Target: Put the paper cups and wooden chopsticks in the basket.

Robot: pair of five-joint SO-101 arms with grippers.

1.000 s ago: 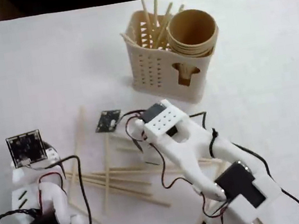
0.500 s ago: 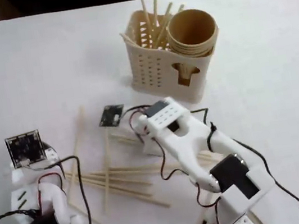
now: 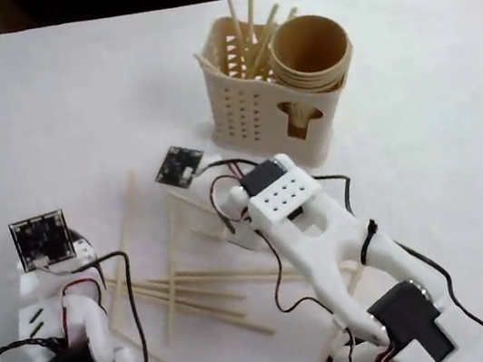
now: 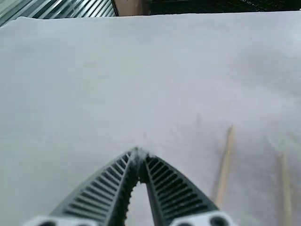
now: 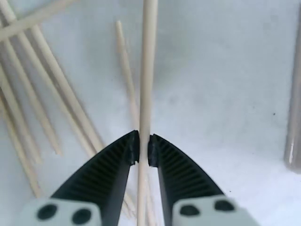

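A cream slotted basket [image 3: 253,110] stands at the back centre of the table. It holds stacked paper cups [image 3: 310,46] and several upright wooden chopsticks [image 3: 248,37]. More chopsticks [image 3: 194,289] lie scattered on the white table in front of it. In the right wrist view, my right gripper [image 5: 143,146] is shut on one chopstick [image 5: 148,70], above several others [image 5: 56,94] lying flat. That arm [image 3: 313,225] stretches over the pile, just in front of the basket. My left gripper [image 4: 138,157] is shut with nothing in it over bare cloth, with two chopsticks [image 4: 225,162] beside it.
The left arm [image 3: 71,355] sits at the front left corner, with black and red cables looped around it. Cables also trail along the right arm. Open white table lies left and right of the basket.
The right arm has stretched away from the front edge toward the basket, its wrist turning slightly, with the chopstick still gripped. The left arm has not moved.
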